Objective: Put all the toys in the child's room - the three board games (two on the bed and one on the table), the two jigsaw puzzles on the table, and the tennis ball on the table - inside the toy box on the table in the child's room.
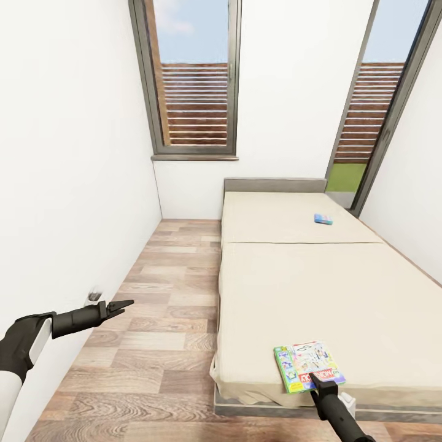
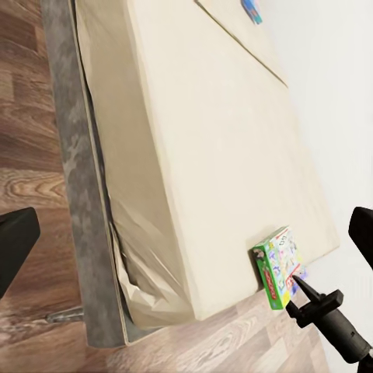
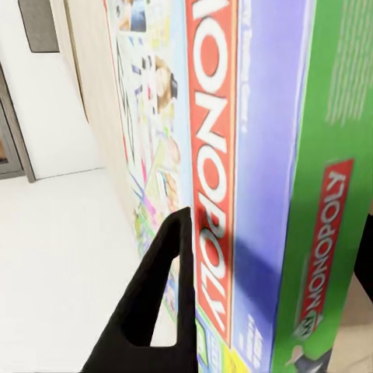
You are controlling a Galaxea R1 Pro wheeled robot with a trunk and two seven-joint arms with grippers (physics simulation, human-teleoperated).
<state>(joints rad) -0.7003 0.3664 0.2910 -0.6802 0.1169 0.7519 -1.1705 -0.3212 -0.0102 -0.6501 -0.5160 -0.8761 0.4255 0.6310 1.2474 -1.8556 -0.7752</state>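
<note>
Two board games lie on the bed (image 1: 294, 282). The larger one (image 1: 307, 363), cartoon-printed with a green edge, rests at the near corner of the mattress. My right gripper (image 1: 319, 382) is at its near edge. In the right wrist view the box (image 3: 256, 155) sits between the open jaws, with one finger (image 3: 167, 295) just over its printed top. The small blue board game (image 1: 323, 218) lies far up the bed near the headboard. My left gripper (image 1: 123, 304) hangs open over the floor by the left wall. Its camera looks at the bed's corner and the larger box (image 2: 277, 264).
A strip of wood-plank floor (image 1: 166, 294) runs between the left wall and the bed. A grey headboard (image 1: 274, 185) stands at the far end under tall windows (image 1: 195, 80). My small grey left wrist camera shows against the left wall.
</note>
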